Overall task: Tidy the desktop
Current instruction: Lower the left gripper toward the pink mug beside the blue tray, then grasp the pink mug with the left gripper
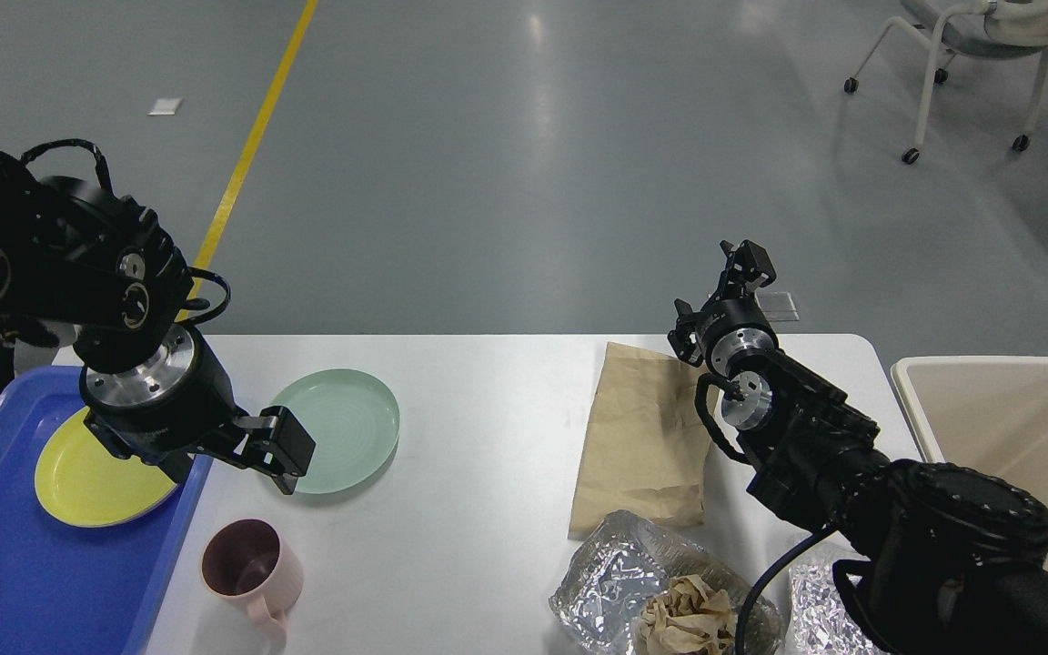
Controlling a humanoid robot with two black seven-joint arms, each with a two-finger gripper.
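Left arm hanging high over the left side of the large smooth white rectangular desktop (478,428), right arm raised at the far edge.

The left gripper (283,450) is sitting over the near-left rim of the round pale green plate (342,428); its fingers are spread wide apart. The right gripper (742,268) is pointing up beyond the flat brown paper bag (642,437), too small to tell its opening. A round yellow plate (92,478) is lying in the blue plastic tray (60,582); a pink mug (246,569) and crumpled foil containers (615,582) are standing along the near edge. A cream rectangular bin (1015,428) is sitting to the right.
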